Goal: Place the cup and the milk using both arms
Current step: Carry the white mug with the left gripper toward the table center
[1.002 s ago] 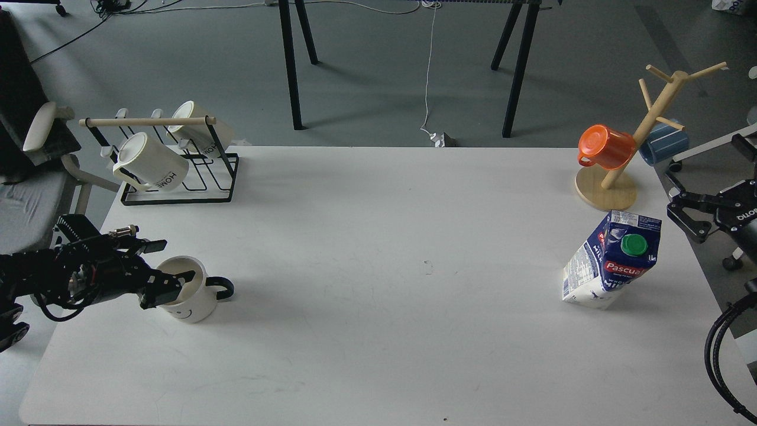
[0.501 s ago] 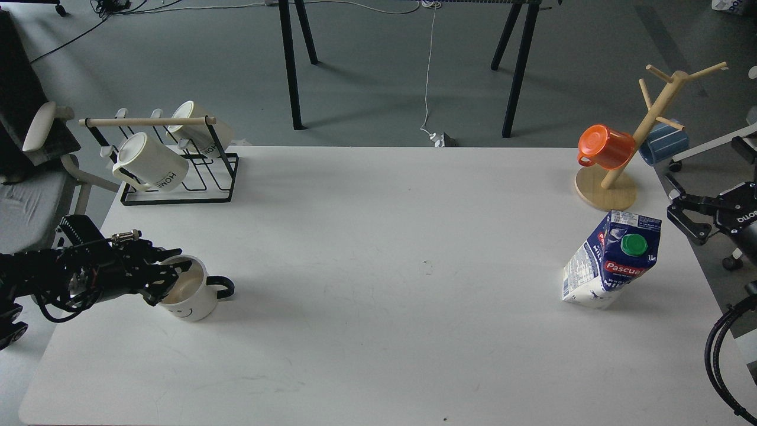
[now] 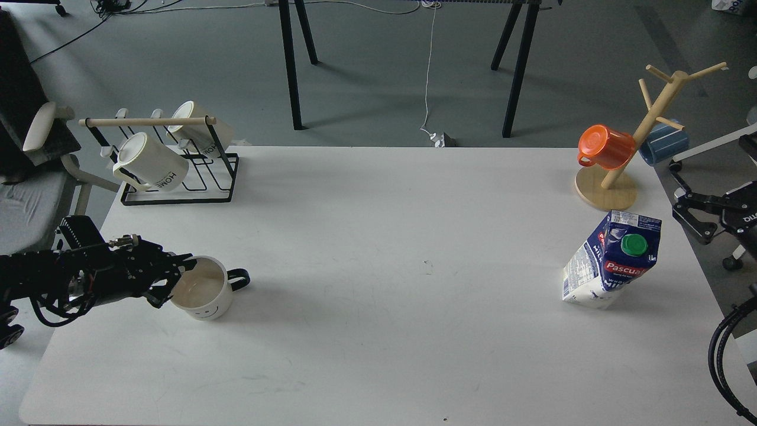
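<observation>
The cup (image 3: 206, 290), a white mug with a black handle and a smiley face, stands at the table's (image 3: 378, 225) front left, handle pointing right. My left gripper (image 3: 175, 279) comes in from the left and is closed on the cup's left rim. The milk (image 3: 615, 260), a blue and white carton with a green cap, stands at the right side of the table and looks tilted. My right gripper (image 3: 691, 214) is open and empty, off the table's right edge, a little right of and behind the milk.
A black wire rack (image 3: 177, 180) with two cream "HOME" mugs (image 3: 151, 163) stands at the back left. A wooden mug tree (image 3: 647, 127) with an orange cup (image 3: 606, 147) and a blue cup (image 3: 665, 142) stands at the back right. A chair (image 3: 35, 177) is left of the table.
My left gripper closed on the cup's rim and moved right; the cup shifted right with it. My right gripper drew slightly back to the right. The milk has not moved.
</observation>
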`<action>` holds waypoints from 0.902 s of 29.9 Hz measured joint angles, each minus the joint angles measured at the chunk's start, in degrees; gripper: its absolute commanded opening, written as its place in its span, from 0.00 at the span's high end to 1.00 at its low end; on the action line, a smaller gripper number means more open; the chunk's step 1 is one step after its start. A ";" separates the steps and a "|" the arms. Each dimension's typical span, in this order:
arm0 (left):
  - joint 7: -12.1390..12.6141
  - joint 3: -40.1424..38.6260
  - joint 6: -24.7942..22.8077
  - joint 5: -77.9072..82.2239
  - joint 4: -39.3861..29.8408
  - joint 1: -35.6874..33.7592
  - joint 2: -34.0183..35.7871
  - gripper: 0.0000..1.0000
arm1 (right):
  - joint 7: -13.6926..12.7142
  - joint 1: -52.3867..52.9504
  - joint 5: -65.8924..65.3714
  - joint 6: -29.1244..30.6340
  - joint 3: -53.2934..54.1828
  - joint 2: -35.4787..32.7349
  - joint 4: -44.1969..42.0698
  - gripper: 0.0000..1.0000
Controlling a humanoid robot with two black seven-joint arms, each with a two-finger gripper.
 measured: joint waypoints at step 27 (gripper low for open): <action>0.01 -0.47 -21.03 -0.81 -11.94 -15.38 -14.99 1.00 | -0.38 -5.79 0.27 0.00 2.03 -4.51 -0.41 0.01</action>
